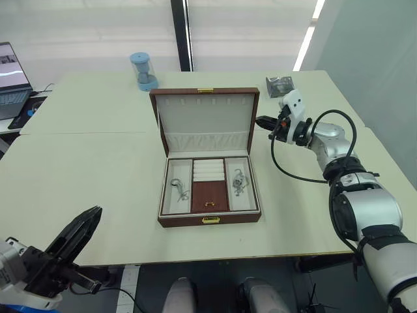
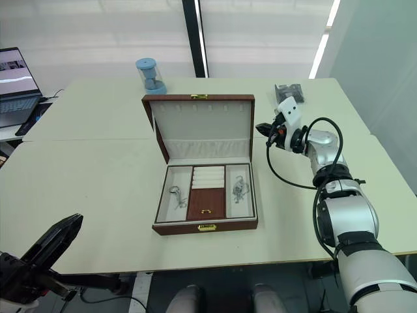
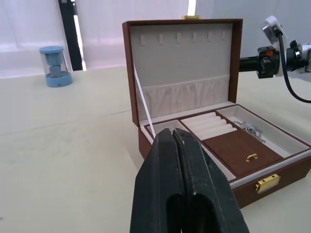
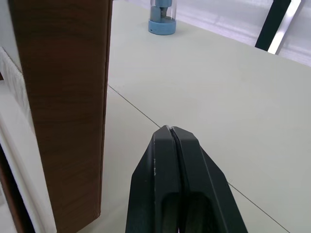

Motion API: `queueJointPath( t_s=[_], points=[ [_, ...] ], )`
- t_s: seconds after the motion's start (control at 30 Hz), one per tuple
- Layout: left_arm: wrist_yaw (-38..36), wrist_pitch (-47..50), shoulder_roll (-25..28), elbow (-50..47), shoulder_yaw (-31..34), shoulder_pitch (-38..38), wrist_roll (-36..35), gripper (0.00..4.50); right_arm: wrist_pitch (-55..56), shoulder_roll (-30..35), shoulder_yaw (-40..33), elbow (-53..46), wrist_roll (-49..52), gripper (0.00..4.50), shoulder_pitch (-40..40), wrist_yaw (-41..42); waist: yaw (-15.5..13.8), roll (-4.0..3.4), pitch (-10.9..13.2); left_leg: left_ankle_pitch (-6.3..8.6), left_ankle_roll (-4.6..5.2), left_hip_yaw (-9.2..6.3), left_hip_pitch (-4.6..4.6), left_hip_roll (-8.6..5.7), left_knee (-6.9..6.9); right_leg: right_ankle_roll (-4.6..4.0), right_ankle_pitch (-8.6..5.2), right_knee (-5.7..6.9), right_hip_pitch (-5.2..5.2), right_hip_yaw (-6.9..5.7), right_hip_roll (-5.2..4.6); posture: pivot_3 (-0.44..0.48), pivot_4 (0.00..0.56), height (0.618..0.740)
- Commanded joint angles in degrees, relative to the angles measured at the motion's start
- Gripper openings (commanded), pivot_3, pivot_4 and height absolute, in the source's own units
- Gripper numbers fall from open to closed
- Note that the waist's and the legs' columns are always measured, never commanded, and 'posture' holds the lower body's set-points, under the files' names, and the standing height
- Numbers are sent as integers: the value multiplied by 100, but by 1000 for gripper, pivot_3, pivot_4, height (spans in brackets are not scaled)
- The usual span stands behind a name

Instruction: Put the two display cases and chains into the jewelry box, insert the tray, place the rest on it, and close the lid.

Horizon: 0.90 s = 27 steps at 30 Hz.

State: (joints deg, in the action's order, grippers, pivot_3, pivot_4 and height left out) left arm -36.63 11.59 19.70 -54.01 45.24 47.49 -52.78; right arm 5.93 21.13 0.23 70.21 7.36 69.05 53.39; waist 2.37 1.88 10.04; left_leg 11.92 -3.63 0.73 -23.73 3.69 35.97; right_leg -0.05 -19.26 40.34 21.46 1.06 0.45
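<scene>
Pale table (image 1: 98, 163) carries the open jewelry box (image 1: 210, 218) near its front edge, tray (image 1: 210, 197) inside. Right gripper (image 1: 260, 121), fingers pressed together and empty, reaches beside the lid (image 1: 206, 120); left gripper (image 1: 91, 218), likewise closed and empty, is held above the front edge.

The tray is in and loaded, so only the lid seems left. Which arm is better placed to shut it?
Probably the right. The right gripper, fingers shut, sits beside the upright lid, level with its side edge. The left gripper is held well above the table's near edge, far from the jewelry box.
</scene>
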Motion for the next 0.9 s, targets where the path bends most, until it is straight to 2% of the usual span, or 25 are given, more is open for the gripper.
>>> queueJointPath(
  t_s=[0.03, 0.27, 0.37, 0.67, 0.8, 0.9],
  points=[
    [108, -229, -78, -249, 45, 157, -97, 0, 232, -61, -204, 134, -57, 12, 341, -154, 3, -4, 2, 0, 0, 0, 0, 0, 0, 0, 0, 0, 0, 0, 0, 0, 150, 740],
    [50, -385, -114, -194, -38, 389, -13, 0, 442, -329, -429, 281, -108, 12, 598, -499, 19, -8, 5, 0, 0, 1, 0, 0, -1, -5, 2, 0, 4, -1, 7, 0, 150, 740],
    [45, -367, -48, -137, -48, 392, -38, 0, 432, -428, -562, 278, -29, 12, 674, -344, 30, -14, 9, 0, 0, 4, -4, 0, -1, -5, 2, 0, 9, 1, 7, 0, 150, 740],
    [168, -246, 238, -30, -63, 333, -259, 0, -518, -522, -888, -201, 555, 12, 617, 1847, 56, -19, 12, 0, 0, 2, -4, 5, -2, -6, 3, 1, 10, 0, 8, 0, 150, 740],
    [204, -207, 357, 19, -74, 276, -281, 0, -1170, -369, -561, -882, 548, 12, 295, 3039, 55, -20, 12, 0, 0, -1, -4, 6, -3, -6, 2, 1, 10, -2, 8, 0, 150, 740],
    [237, -97, 470, 48, -95, 281, -336, 0, -1588, -241, -322, -1539, 574, 12, -46, 3469, 54, -20, 12, 0, 0, -8, -4, 8, -2, -6, 2, 1, 8, -3, 7, 0, 150, 740]
  ],
)
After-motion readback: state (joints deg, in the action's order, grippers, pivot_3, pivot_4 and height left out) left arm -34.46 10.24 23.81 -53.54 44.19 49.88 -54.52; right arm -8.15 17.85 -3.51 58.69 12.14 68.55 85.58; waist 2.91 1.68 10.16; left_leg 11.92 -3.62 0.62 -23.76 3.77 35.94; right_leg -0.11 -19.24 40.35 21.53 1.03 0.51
